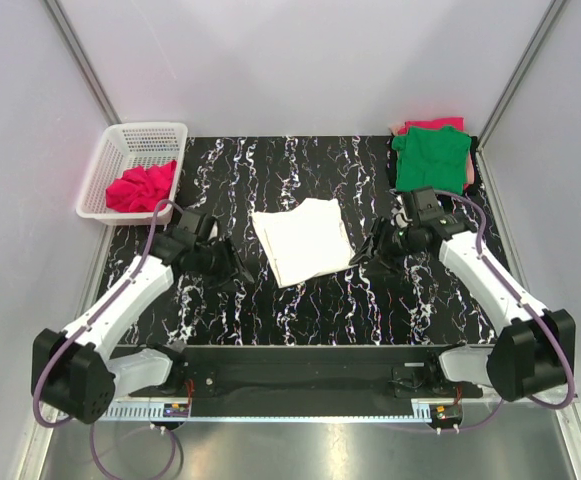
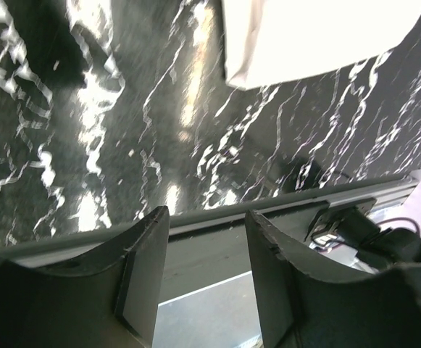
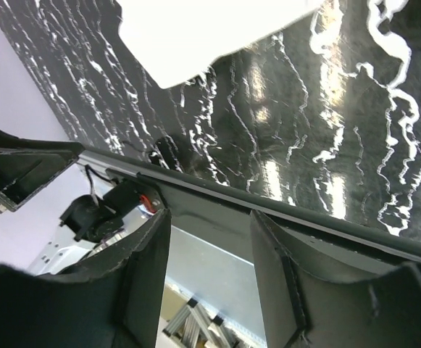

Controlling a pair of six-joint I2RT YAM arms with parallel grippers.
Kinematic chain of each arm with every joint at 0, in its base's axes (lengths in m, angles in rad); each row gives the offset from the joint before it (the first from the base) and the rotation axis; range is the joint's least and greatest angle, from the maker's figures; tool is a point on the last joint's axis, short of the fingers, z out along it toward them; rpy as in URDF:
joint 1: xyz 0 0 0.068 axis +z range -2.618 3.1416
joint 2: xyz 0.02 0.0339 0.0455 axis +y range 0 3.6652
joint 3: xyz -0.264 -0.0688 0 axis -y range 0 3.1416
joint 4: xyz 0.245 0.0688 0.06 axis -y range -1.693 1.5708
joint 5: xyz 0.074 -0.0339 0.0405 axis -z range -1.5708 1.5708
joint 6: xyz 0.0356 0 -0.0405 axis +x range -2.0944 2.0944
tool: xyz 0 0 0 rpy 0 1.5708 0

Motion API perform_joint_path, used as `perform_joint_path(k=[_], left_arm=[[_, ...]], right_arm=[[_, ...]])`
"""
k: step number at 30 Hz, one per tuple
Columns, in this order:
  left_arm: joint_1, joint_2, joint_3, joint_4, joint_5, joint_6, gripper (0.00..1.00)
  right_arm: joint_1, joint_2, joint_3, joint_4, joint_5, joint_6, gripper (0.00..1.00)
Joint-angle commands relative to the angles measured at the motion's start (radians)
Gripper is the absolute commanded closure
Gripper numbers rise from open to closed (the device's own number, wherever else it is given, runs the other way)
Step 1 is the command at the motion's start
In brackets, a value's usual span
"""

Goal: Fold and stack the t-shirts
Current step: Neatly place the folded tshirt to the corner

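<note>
Left gripper [image 1: 240, 274], right gripper [image 1: 362, 255] spread empty, flanking white t-shirt [image 1: 302, 240] mid-frame; only top view shows basket [image 1: 148, 130] upper left, green t-shirt [image 1: 432, 158] upper right

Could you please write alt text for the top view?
A folded white cotton t-shirt lies on a black marbled table between the open left gripper and open right gripper. A green shirt lies far right, a crumpled red shirt in a white plastic basket.

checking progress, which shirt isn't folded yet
The pinkish-red shirt in the white basket, a crumpled heap. The white shirt mid-table and the green shirt at the far right lie flat and folded.
</note>
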Motion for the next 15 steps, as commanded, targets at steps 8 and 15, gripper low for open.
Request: perform_joint_path(k=[8,15], left_arm=[[-0.018,0.093,0.148,0.032,-0.027,0.025,0.49],[-0.022,0.097,0.145,0.012,-0.013,0.033,0.49]], right_arm=[[-0.004,0.151,0.197,-0.094,-0.003,-0.046,0.45],[-0.004,0.198,0.243,-0.150,-0.012,-0.101,0.46]])
